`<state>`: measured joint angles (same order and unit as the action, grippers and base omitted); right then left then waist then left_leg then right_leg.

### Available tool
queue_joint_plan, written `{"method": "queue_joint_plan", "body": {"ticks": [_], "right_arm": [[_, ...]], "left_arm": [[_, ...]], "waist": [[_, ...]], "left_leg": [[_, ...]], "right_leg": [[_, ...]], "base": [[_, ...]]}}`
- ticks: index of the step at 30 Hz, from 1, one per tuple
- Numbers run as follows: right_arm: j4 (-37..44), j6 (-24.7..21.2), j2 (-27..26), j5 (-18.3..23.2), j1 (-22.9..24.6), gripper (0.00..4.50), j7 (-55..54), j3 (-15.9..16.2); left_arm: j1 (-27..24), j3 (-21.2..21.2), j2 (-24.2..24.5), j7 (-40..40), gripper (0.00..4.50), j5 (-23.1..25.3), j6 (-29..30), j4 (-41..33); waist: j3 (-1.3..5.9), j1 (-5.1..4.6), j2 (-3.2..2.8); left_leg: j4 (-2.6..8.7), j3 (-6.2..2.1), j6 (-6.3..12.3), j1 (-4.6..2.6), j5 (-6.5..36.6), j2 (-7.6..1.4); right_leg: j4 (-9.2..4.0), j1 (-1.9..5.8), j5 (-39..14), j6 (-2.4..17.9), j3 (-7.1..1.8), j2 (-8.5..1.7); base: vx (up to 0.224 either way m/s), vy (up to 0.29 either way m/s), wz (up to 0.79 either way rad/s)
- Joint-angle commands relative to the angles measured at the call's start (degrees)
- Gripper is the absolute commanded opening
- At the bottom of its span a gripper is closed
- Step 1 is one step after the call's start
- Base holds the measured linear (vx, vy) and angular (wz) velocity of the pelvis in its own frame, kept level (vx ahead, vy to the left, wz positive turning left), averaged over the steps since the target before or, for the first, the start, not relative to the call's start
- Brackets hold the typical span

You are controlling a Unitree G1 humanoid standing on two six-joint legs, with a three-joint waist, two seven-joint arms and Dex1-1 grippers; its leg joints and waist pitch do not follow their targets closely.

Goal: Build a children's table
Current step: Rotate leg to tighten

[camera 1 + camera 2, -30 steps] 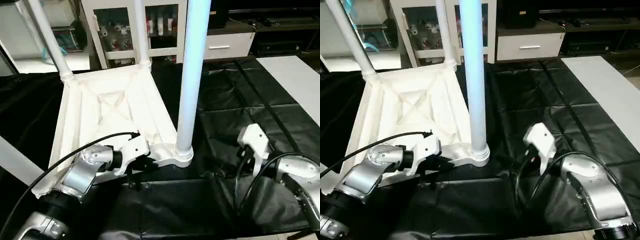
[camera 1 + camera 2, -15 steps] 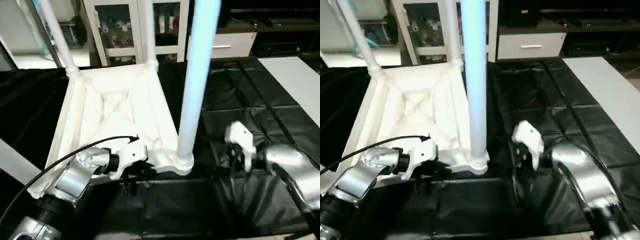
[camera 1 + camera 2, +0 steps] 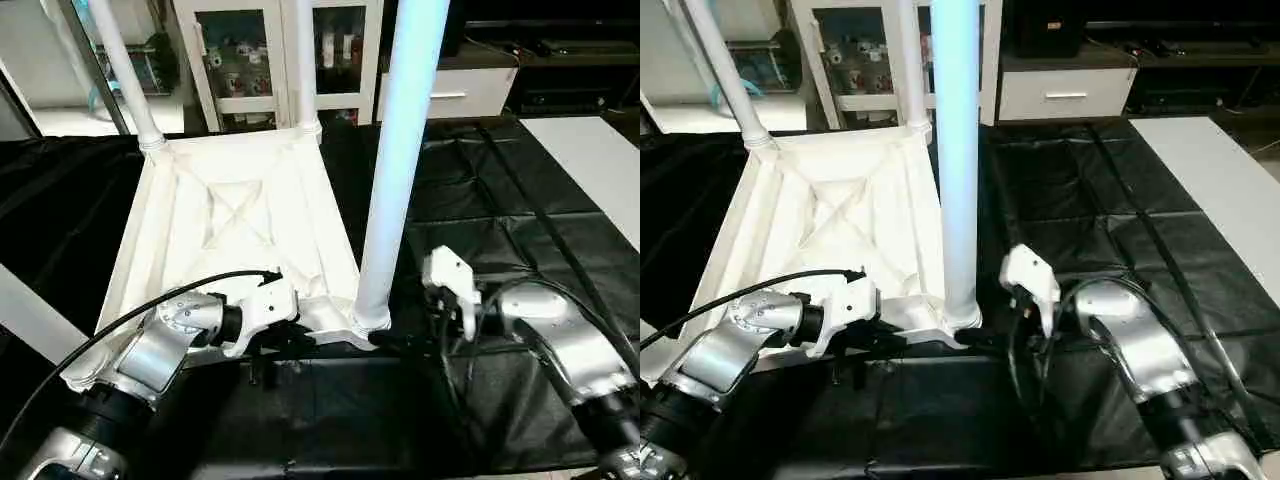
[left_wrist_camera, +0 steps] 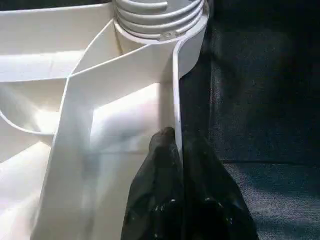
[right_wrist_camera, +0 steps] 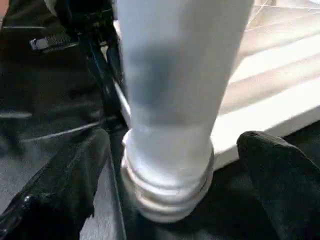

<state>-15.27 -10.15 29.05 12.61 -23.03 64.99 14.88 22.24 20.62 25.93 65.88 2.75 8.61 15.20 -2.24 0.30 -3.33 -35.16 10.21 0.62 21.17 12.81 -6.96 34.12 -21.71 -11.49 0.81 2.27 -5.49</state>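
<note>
The children's table top (image 3: pixel 235 215) lies upside down on the black cloth, its ribbed underside facing up. White legs stand in its far-left (image 3: pixel 120 70), far-right (image 3: pixel 305 60) and near-right (image 3: pixel 400 150) corner sockets. My left gripper (image 3: pixel 270 345) is shut on the top's thin near rim (image 4: pixel 176 100), close to the near-right socket (image 4: pixel 160 20), with the fingers (image 4: pixel 160 165) pinching the wall. My right gripper (image 5: pixel 170 175) is open, its fingers (image 5: pixel 65 185) standing on either side of the near-right leg's base (image 5: pixel 170 165) without touching it.
Another white tube (image 3: pixel 25 315) crosses the left edge by the near-left corner. The black-draped work table (image 3: pixel 480 200) stretches to the right, where a white board (image 3: pixel 590 160) lies. A glass-door cabinet (image 3: pixel 270 50) and a drawer unit (image 3: pixel 450 95) stand behind.
My right arm has swung left across the cloth to the near-right leg's base, its gripper opening wider. The left gripper has kept its hold on the rim. The camera has shifted a little.
</note>
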Motion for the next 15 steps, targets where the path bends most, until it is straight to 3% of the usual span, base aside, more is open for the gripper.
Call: {"method": "queue_joint_plan", "body": {"ticks": [1, 7, 15], "right_arm": [[-1.44, 1.23, -0.37, -0.94, -1.15, 4.04, 0.54, 0.42], [-3.04, 1.94, -0.67, -1.13, -1.99, 3.63, 2.60, 0.97], [-5.50, 3.72, -0.08, -2.29, -3.14, 2.87, 5.29, 2.38]], "left_arm": [[-0.40, 2.41, 0.01, 0.18, 0.00, 1.83, 0.44, 2.05], [0.06, 2.41, -0.03, 0.12, 0.00, 1.82, 0.41, 2.81], [0.25, 2.41, 0.18, -0.13, 0.00, 1.70, 0.22, 3.66]], "waist": [[2.90, -0.04, 1.09], [2.89, 0.11, 1.48], [2.83, 0.09, 1.64]], "left_leg": [[4.95, -2.20, 5.12, -0.79, 9.23, -6.06], [4.85, -2.09, 5.89, -0.61, 8.55, -6.05], [4.98, -2.13, 5.11, -0.71, 9.88, -6.12]], "right_leg": [[-3.03, 1.88, -4.88, 16.51, -2.23, -3.83], [-3.04, 2.02, -4.94, 16.32, -2.24, -3.94], [-3.20, 1.80, -7.19, 15.93, -2.27, -3.90]], "base": [[0.000, 0.000, 0.00], [0.000, 0.000, 0.00], [0.000, 0.000, 0.00]]}}
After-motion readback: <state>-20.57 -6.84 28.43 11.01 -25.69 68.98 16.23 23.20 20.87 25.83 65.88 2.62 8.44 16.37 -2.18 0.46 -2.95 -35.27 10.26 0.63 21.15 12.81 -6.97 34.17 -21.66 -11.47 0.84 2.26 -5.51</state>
